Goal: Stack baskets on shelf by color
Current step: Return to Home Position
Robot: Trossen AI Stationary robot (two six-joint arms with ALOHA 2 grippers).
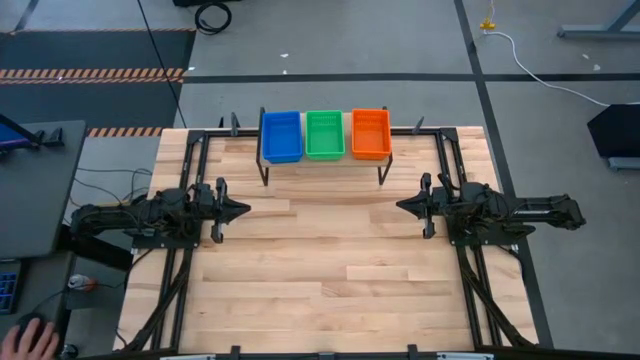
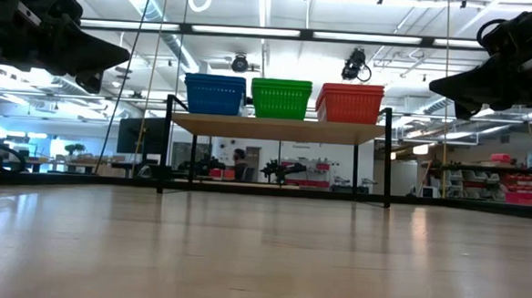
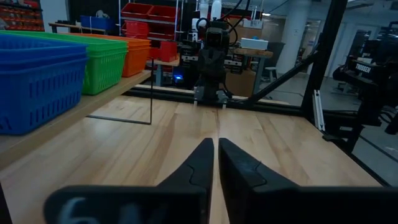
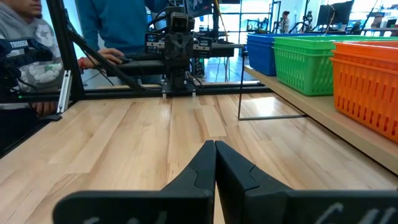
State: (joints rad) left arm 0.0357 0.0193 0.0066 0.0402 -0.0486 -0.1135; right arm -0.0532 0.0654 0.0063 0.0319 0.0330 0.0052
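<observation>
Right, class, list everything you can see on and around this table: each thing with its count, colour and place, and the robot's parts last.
Table: one, light wood, beneath both arms.
Shelf: one, light wood on black legs, table's far edge.
Blue baskets: one stack, blue, shelf's left end.
Green baskets: one stack, green, shelf's middle.
Orange baskets: one stack, orange, shelf's right end.
Person's hand: one, off the table, high view's lower left corner.
Left gripper: one, dark, shut, above the table's left side.
Right gripper: one, dark, shut, above the table's right side.
</observation>
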